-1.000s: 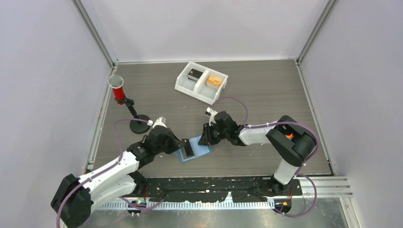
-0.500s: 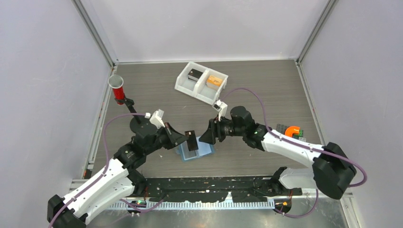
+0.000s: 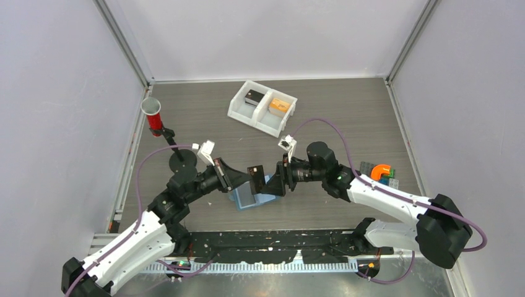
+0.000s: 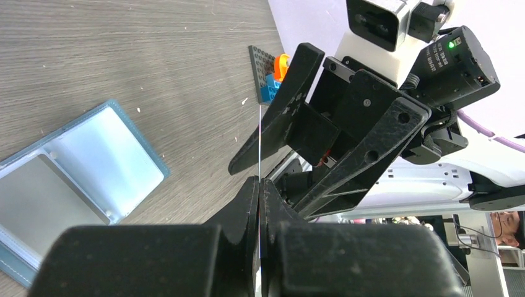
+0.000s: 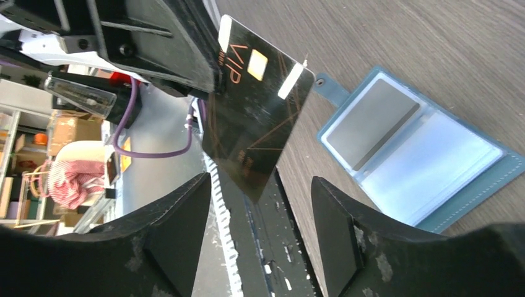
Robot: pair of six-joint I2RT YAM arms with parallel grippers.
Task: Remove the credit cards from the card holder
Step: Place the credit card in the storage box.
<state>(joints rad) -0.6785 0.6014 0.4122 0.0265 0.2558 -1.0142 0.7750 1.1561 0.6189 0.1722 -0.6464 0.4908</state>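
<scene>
Credit card [image 5: 257, 117]: glossy black rectangle; card holder [image 5: 433, 162] perhaps leatherette.

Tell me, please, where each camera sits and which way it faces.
Top external: above and behind the robot, looking down on the table; left arm and right arm show.
Left wrist: on the left arm, looking along its shut left pincer, credit card edge-on, toward the open right pincer.
Right wrist: on the right arm, looking between its own fingers at the card's face.
Shared: both wrist views show the open card holder.
</scene>
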